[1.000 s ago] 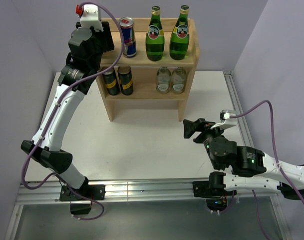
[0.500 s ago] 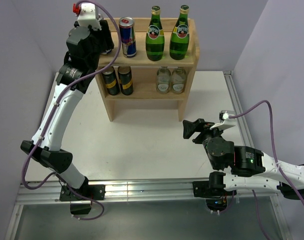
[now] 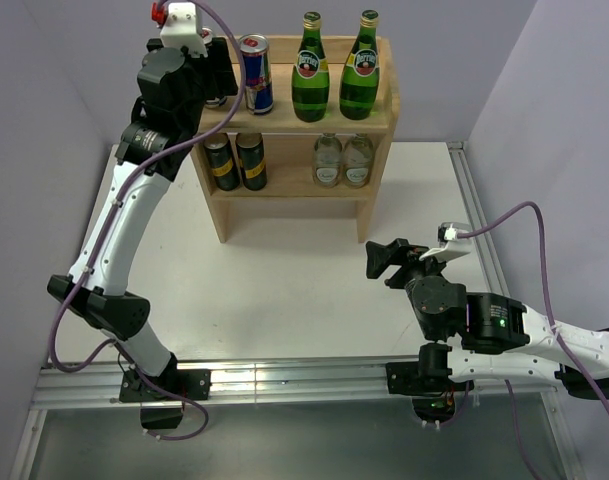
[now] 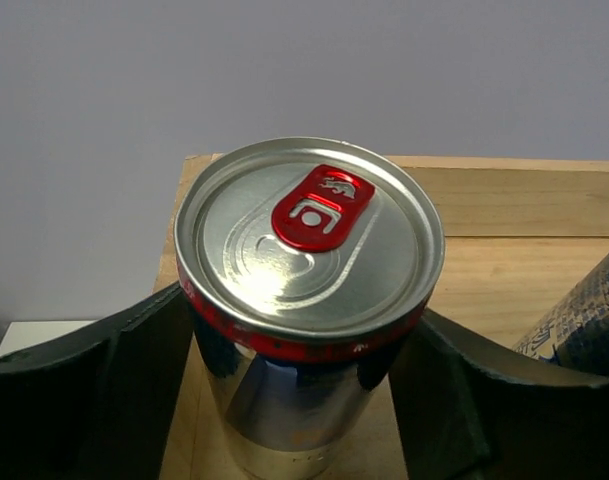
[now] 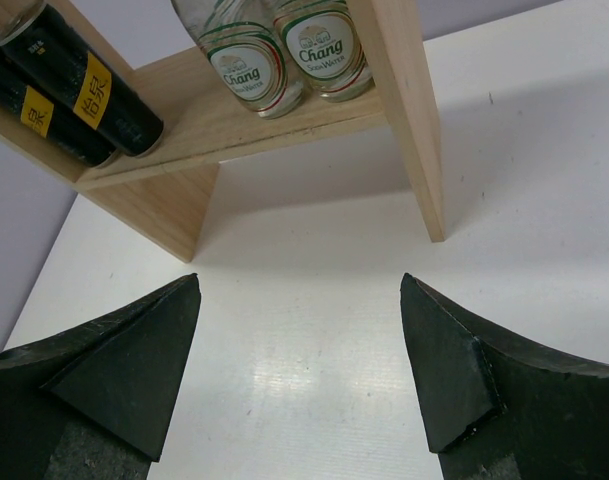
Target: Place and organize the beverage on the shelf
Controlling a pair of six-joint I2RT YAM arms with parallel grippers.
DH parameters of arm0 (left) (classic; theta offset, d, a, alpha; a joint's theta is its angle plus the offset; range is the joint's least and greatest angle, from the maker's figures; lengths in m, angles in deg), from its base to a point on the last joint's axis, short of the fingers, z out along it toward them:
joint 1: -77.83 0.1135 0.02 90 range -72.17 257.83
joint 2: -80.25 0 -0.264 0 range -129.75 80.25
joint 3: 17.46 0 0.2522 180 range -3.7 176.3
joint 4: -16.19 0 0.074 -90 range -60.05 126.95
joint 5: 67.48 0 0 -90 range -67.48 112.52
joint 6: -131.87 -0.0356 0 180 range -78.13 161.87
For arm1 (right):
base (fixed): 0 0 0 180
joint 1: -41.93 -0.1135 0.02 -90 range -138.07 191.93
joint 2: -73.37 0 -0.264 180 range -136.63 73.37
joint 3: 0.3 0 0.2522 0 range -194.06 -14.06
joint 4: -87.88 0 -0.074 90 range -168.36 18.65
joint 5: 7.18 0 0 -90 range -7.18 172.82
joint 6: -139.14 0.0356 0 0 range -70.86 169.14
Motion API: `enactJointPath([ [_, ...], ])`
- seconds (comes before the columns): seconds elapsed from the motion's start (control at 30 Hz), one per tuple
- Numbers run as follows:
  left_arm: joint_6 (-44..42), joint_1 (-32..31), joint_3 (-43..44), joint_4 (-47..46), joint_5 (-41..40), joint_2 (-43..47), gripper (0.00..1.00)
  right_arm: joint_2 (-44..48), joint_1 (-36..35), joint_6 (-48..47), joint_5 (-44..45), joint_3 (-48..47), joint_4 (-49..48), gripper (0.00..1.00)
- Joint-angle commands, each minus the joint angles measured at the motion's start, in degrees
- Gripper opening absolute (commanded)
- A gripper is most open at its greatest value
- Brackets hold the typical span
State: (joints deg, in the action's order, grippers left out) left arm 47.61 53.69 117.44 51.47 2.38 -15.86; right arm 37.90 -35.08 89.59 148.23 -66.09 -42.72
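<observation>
The wooden shelf (image 3: pixel 376 190) stands at the table's back. Its top tier holds a blue-and-silver can (image 3: pixel 255 73) and two green bottles (image 3: pixel 310 68) (image 3: pixel 361 66). Two black-and-gold cans (image 3: pixel 236 160) stand on the lower tier at left. My left gripper (image 3: pixel 214 85) is at the top tier's left end, open around a second blue-and-silver can (image 4: pixel 309 300), upright over the wood (image 4: pixel 504 200). The fingers (image 4: pixel 134 380) flank the can's body; its base is in view. The other can's side (image 4: pixel 584 325) shows just right of it. My right gripper (image 3: pixel 384 260) is open and empty above the table.
Two clear glass bottles (image 3: pixel 343 160) with green labels stand on the lower tier at right; they also show in the right wrist view (image 5: pixel 284 50). A metal rail (image 3: pixel 284 378) runs along the table's near edge. Walls close in on the left, back and right.
My left gripper has opened wider around the can at the shelf's top left corner. The right arm has barely moved.
</observation>
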Motion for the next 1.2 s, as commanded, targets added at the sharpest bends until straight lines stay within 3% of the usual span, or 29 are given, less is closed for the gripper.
enactJointPath([
  [0.0, 2.4, 0.2, -2.2, 3.2, 1.0, 1.7, 0.82, 0.0, -0.3, 1.0, 2.4, 0.4, -0.8, 0.88],
  [0.2, 4.3, 0.1, -8.9, 2.5, 1.1, 6.9, 0.97, -0.3, -0.3, 1.0, 2.0, 0.7, -1.3, 0.88],
  [0.47, 6.7, -0.8, -15.0, 6.3, -0.2, 13.0, 0.99, -0.6, -0.3, 1.9, 1.7, 0.9, -0.7, 0.88],
  [0.57, 8.7, -3.6, -22.2, 7.5, -5.1, 19.5, 0.99, -0.9, -0.3, 2.7, 1.7, 0.8, 0.2, 0.88],
  [0.67, 12.5, -10.6, -32.4, 8.6, -10.3, 28.9, 0.99, -1.0, -0.3, 2.0, 0.4, 0.3, 0.7, 0.88],
  [0.7, 14.1, -15.6, -36.5, 9.7, -12.4, 33.4, 0.99, -1.0, -0.3, 1.9, 0.1, 0.2, 1.4, 0.91],
  [0.77, 19.0, -22.0, -41.8, 12.2, -11.3, 38.0, 0.99, -0.7, -0.2, 1.8, -0.5, -0.1, 2.0, 0.94],
  [0.87, 22.2, -26.7, -47.0, 12.5, -5.7, 46.7, 0.99, 0.5, -0.3, 1.8, -1.0, 0.4, 2.7, 0.95],
  [1.0, 21.6, -27.4, -49.9, 11.5, -4.2, 55.7, 0.99, 2.0, -0.2, 1.7, -0.6, 1.6, 1.9, 0.97],
  [1.17, 19.8, -27.4, -45.5, 15.4, -8.1, 54.9, 0.99, 1.1, -0.3, 2.6, -0.1, 1.3, 2.9, 0.98],
])
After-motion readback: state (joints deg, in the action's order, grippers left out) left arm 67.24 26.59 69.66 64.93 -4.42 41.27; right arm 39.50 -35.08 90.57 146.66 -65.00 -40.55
